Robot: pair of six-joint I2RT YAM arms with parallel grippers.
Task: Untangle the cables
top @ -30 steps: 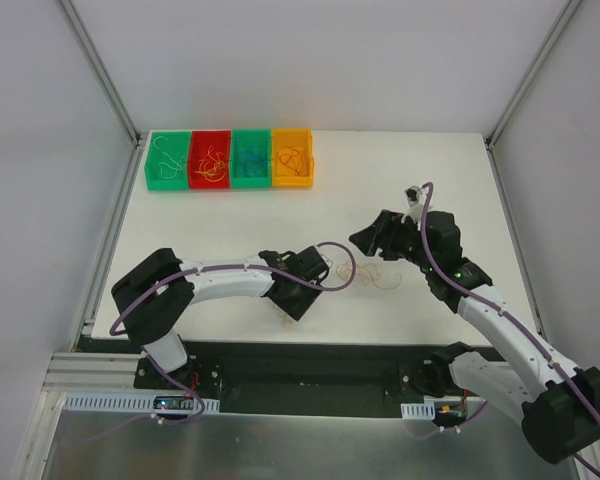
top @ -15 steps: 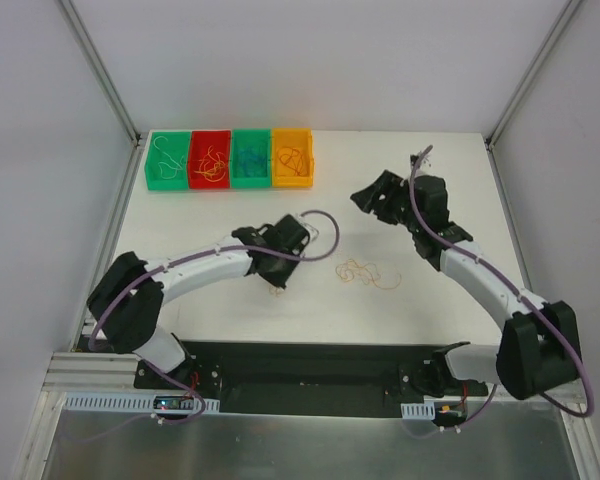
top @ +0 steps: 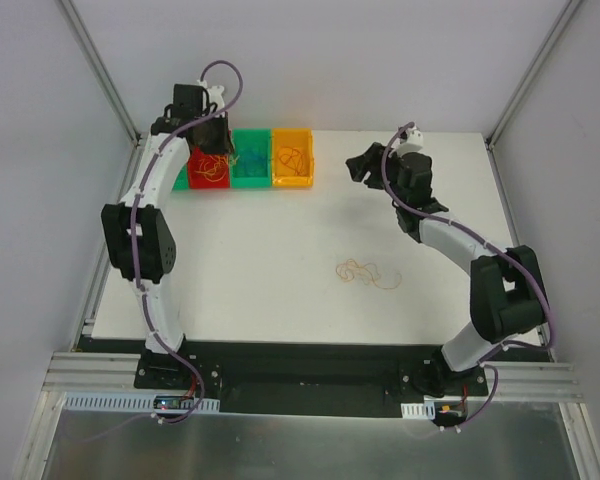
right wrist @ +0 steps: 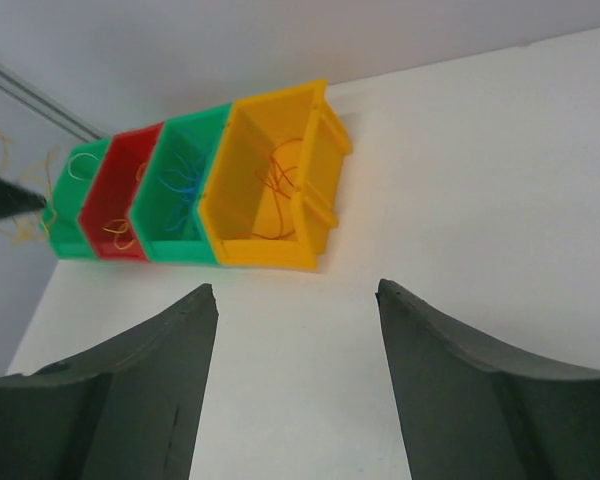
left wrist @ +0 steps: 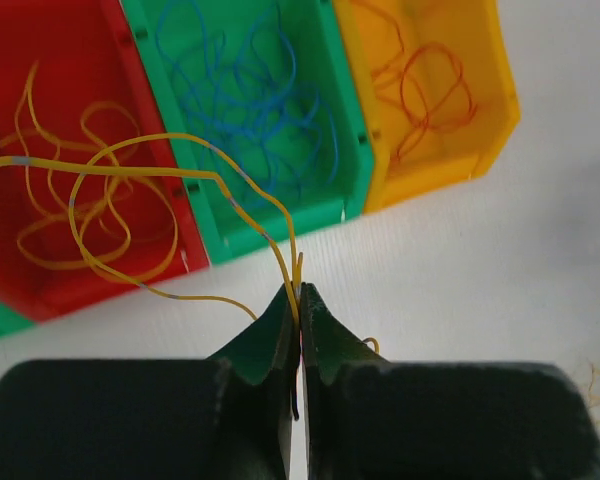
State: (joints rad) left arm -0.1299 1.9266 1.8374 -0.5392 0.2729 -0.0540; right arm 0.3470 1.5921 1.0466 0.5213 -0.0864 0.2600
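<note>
top external view: where is the left gripper (top: pixel 223 152) found?

it is seen raised over the row of bins at the far left of the table (top: pixel 280 230), about where the red bin (top: pixel 208 140) meets the green bin (top: pixel 250 182).

is anything gripped by it?

yes. in the left wrist view its jaws are pressed together on a yellow cable (left wrist: pixel 130 172), which is pinched near one end. the rest is looped out in the air over the red bin, where more yellow cables (left wrist: pixel 90 230) are lying.

what is kept in the neighbouring bins?

blue cables (left wrist: pixel 250 100) are piled in the green bin, and orange cables (left wrist: pixel 430 90) are curled in the yellow bin (left wrist: pixel 450 170) beside it.

and how is the right gripper (right wrist: pixel 295 300) held?

its fingers are spread wide, and nothing is seen between them. it is raised over the far right part of the table and turned toward the bins, which are framed in the right wrist view.

are any cables left outside the bins?

a small tangle (top: pixel 365 272) of orange and pale strands is seen lying on the table right of centre, well apart from both grippers.
</note>
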